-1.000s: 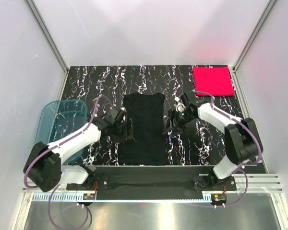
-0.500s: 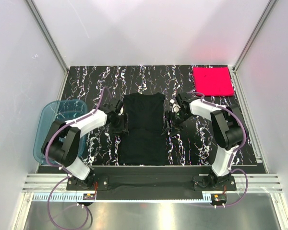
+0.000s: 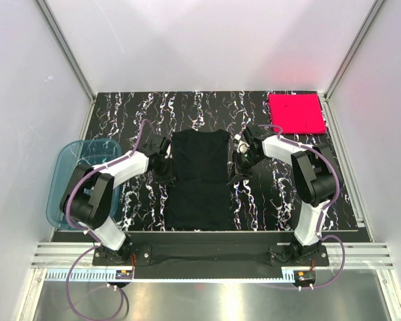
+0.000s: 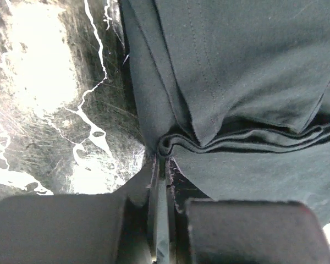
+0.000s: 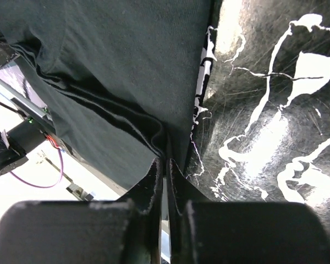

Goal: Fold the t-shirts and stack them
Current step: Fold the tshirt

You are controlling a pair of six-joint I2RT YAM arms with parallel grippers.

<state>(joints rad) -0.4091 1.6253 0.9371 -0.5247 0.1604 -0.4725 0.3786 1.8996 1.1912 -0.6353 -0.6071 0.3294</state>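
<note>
left hand (image 4: 160, 163) pinching black shirt (image 4: 236, 66) fold, pink shirt (image 3: 295, 112) overhead only

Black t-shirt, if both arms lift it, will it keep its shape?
Probably not: the black t-shirt bunches into soft folds at the left gripper and right gripper, so its middle would likely sag. It looks thin and light.

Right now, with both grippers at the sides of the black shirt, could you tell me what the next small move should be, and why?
Probably raise both grippers a little, together. The left gripper and the right gripper are each shut on a bunched side edge of the black shirt, which otherwise lies flat and full length. An even lift should start the fold without skewing the cloth.
</note>
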